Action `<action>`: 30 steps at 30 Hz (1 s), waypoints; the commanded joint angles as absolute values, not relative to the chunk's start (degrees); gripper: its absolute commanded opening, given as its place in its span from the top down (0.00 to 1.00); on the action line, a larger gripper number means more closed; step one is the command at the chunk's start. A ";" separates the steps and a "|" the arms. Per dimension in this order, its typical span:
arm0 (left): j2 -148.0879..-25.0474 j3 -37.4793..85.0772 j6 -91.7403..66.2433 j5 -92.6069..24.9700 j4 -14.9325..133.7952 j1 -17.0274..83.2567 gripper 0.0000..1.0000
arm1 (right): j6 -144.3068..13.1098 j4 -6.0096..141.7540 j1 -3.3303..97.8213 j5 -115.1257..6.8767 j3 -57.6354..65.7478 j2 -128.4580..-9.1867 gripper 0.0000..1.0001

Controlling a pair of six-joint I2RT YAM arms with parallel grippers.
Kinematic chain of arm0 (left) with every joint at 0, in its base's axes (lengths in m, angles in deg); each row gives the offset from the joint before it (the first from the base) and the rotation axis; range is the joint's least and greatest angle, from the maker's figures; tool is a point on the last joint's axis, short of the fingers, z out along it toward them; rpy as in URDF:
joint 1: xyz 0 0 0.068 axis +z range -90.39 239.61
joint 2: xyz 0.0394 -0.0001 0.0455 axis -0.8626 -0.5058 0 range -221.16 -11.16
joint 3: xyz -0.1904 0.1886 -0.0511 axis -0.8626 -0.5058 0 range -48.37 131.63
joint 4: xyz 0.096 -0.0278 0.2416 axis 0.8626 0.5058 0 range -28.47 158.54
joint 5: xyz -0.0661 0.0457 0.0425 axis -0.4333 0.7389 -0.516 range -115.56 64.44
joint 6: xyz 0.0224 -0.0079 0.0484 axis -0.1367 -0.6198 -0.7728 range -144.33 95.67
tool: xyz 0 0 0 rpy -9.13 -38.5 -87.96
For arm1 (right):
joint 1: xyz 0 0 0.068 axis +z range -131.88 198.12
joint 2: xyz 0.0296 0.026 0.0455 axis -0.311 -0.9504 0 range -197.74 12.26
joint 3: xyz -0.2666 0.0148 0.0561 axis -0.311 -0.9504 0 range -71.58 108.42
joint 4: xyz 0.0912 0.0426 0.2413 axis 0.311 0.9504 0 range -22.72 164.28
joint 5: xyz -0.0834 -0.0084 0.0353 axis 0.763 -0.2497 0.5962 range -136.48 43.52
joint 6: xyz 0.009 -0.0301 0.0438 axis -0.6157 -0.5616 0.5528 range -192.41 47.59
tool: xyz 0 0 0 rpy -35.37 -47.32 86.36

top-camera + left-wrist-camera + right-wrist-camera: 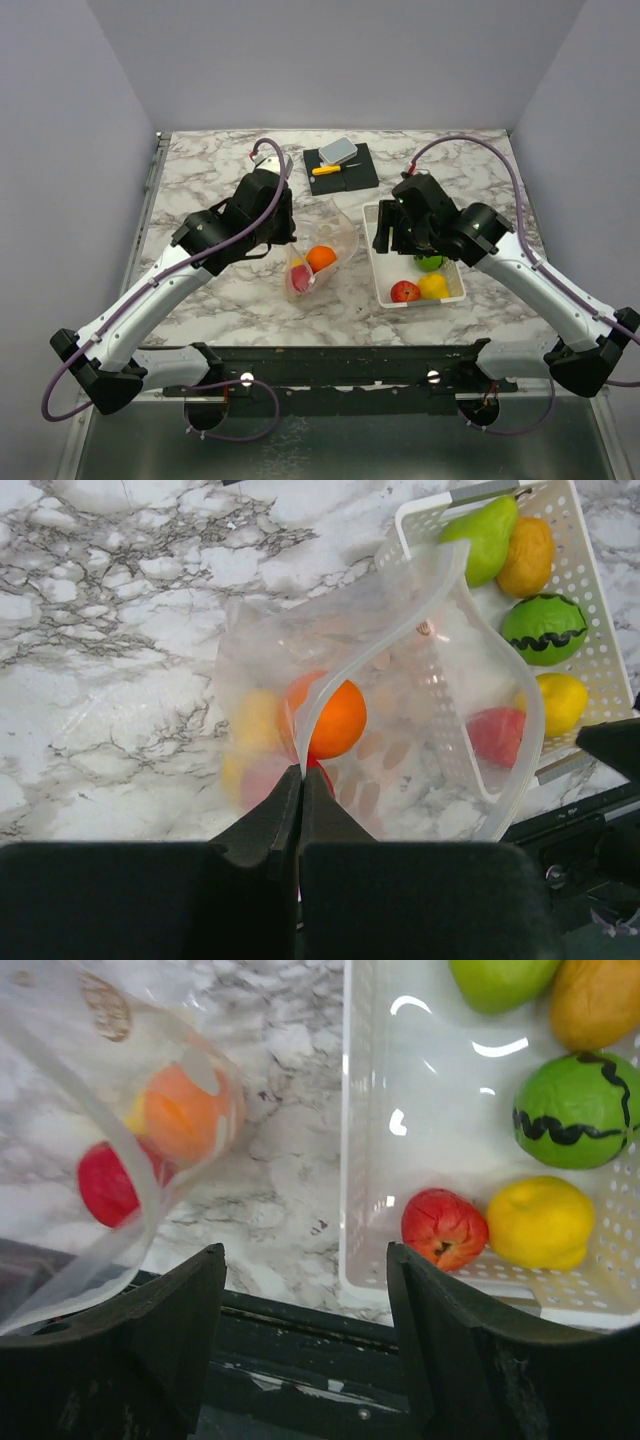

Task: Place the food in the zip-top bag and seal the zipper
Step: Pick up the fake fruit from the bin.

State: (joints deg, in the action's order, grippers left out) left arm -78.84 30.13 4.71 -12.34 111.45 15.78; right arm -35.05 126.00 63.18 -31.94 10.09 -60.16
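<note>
Food (433,286) is seen in two places. Three fruits, an orange one (335,718), a yellow one (255,720) and a red one (105,1182), are already inside the bag (430,710). Five more are left in the basket (345,1110) just beside it: a pear (480,535), a brownish fruit (527,555), a striped melon (575,1110), a lemon (540,1222) and a red apple (445,1228). The bag is laid on the bench (200,170) and its mouth is held open by the left claw (300,780), which is clenched on the rim at the zipper (385,640). The right claw (300,1340) is hung over the near edge of the basket, released, with nothing in it.

The fruits look hard, smooth and shiny, so they are likely to be light but slippery, and may roll. Each one is best taken across its middle, one at a time. The apple is the nearest to the right claw and could be picked first. The bag is thin and floppy, and its mouth would likely fall shut if it were let go, so the rim should be kept pinched. The zipper is best pressed shut from one end to the other once all the food is inside
</note>
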 commanded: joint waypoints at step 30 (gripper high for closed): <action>-78.58 32.66 3.01 -9.62 112.95 15.80 1.00 | -32.70 116.32 57.60 -30.73 -16.93 -65.76 0.06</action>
State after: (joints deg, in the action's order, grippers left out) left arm -79.41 32.77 2.76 -8.94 113.54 15.78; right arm -32.36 118.94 58.37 -31.94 -15.55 -64.30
